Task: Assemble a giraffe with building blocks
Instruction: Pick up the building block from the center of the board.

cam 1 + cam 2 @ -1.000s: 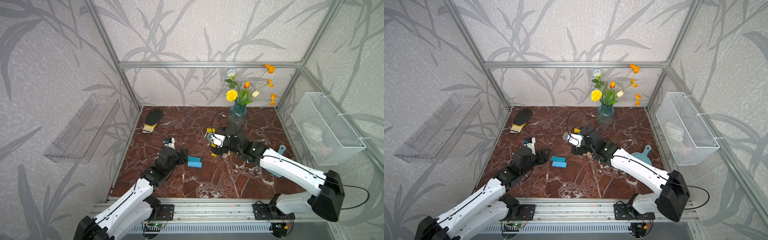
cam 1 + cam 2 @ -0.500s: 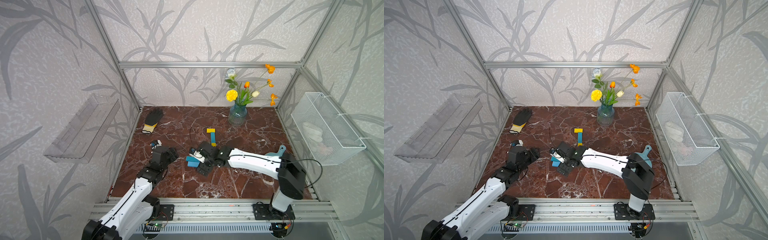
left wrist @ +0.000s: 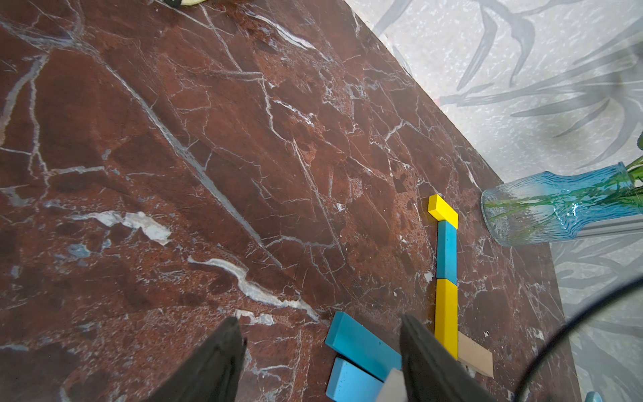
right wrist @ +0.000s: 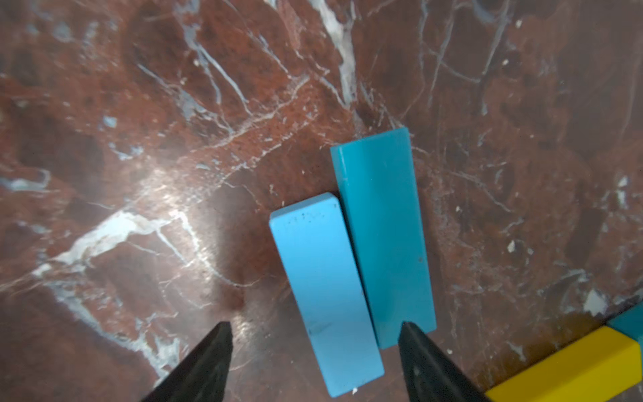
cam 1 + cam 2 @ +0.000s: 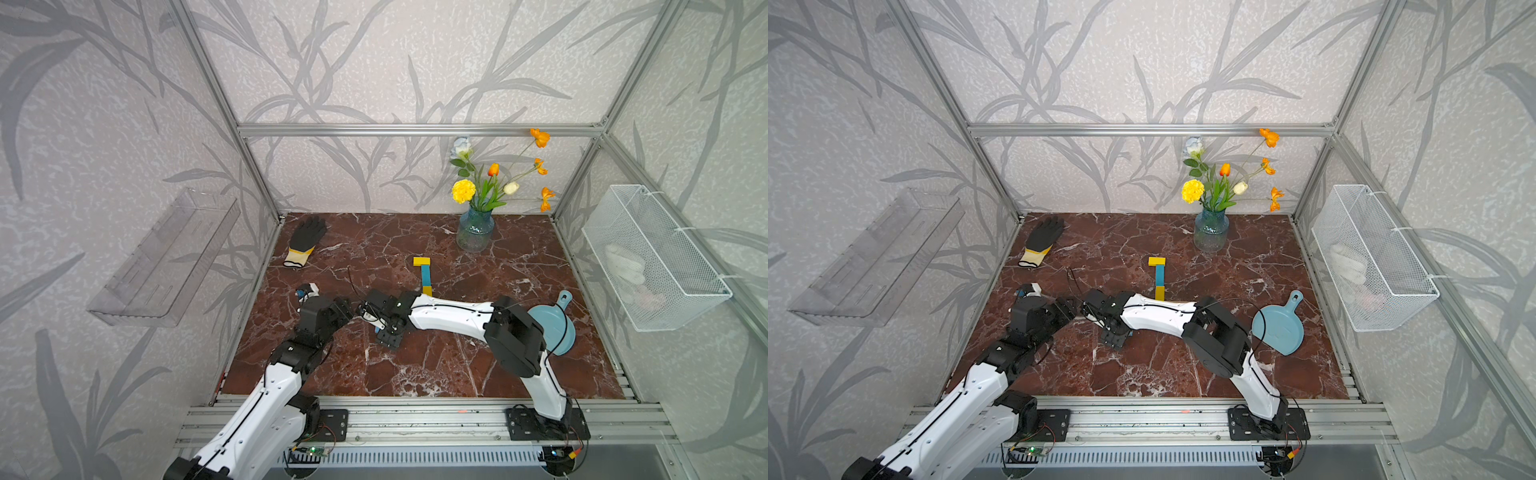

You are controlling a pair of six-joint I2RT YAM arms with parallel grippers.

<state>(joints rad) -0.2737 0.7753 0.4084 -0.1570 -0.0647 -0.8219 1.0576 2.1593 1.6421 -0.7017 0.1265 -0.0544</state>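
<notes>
In both top views my right gripper (image 5: 388, 336) hangs low and masks whatever lies beneath it. The neck of the giraffe (image 5: 425, 276) lies near the vase (image 5: 475, 235), its body under my arm.

Left wrist: left gripper (image 3: 320, 320) spread, gripping nothing. The tan block (image 3: 475, 355) peeks from behind one finger.

Right wrist: jaws parted astride two blue blocks (image 4: 327, 289), one corner hidden. I can't tell whether they touch.

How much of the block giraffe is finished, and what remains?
Done: short yellow head block, blue-and-yellow neck and tan wooden body bar lie flat. In hand: the open right gripper hangs over the lighter blue bar beside the darker blue bar. Remaining: both as legs; the left gripper is empty.
</notes>
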